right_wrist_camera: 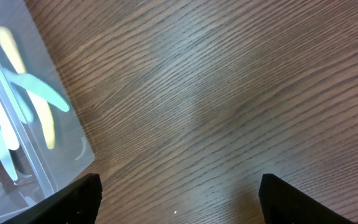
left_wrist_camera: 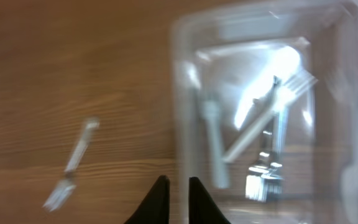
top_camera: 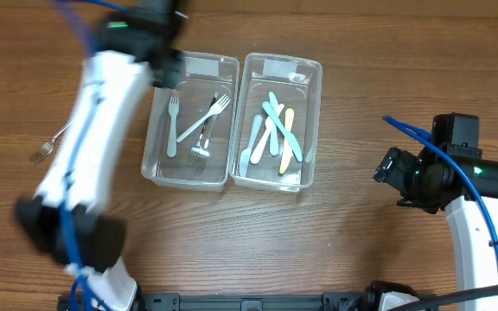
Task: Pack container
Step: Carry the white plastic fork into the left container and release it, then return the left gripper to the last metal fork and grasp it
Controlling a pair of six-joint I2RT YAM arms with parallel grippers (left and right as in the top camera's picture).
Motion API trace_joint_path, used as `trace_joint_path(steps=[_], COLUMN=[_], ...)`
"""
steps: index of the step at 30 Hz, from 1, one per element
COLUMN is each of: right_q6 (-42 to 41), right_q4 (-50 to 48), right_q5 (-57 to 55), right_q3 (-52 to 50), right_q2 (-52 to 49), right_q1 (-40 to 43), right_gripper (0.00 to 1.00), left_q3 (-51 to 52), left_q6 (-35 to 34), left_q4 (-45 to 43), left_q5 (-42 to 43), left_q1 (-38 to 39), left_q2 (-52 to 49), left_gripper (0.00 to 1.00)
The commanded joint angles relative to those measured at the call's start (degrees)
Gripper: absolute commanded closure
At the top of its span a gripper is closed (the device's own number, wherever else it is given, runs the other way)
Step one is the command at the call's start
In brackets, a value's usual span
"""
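Left tool [left_wrist_camera: 174,190] nearly closed above container rim [left_wrist_camera: 180,124]; fork [left_wrist_camera: 70,168] on table.

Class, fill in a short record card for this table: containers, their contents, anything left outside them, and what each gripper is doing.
left container: forks
right container: blue and yellow knives
outside: one metal fork on the table, left of the containers
left gripper: nearly closed, empty, above the left container's edge
right gripper: open, empty, over bare table
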State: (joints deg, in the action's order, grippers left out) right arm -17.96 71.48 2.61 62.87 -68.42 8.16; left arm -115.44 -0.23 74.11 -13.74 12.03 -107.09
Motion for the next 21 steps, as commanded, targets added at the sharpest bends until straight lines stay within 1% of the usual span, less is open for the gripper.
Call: trace_joint_path(steps=[1,4,6,8,9,12,16,21], right_q6=[0.4,0.4,0.4,0.4,0.4,0.4,0.4,0.4], right_q4=[-0.3,-0.3,-0.3,-0.3,-0.3,-0.3,-0.3,-0.3], right_q5=[0.1,0.1,0.1,0.1,0.1,0.1,0.1,0.0], right_q3=[0.2,0.2,0.2,0.2,0.2,0.2,0.2,0.2], right_q2=[0.1,0.1,0.1,0.1,0.1,0.1,0.1,0.1], right_q1=[-0.3,-0.3,-0.3,-0.3,-0.3,-0.3,-0.3,-0.3], right_gripper=[0.16,0.17,0.17,0.17,0.17,0.17,0.17,0.17], left_q3=[-0.7,-0.5,0.2,1.0,1.4,3.1,5.5,6.3], left_q6=[9.6,13.6,16.4,19.8,21.7,24.7,25.6,27.4], left_q4=[1.6,2.4,1.9,1.2,1.1,0.6,-1.4,-3.6], left_q5=[2.8,5.0,8.7,12.5,14.2,16.3,16.4,16.3], left_q1=[-11.3,-19.1,-24.6,-28.2,-29.7,-32.9,-35.8,-37.3], left_q2=[8.0,8.0,7.0,5.6,4.6,1.3,-4.2,-12.1], left_gripper=[0.65,0.62,0.6,0.6,0.58,0.55,0.44,0.46])
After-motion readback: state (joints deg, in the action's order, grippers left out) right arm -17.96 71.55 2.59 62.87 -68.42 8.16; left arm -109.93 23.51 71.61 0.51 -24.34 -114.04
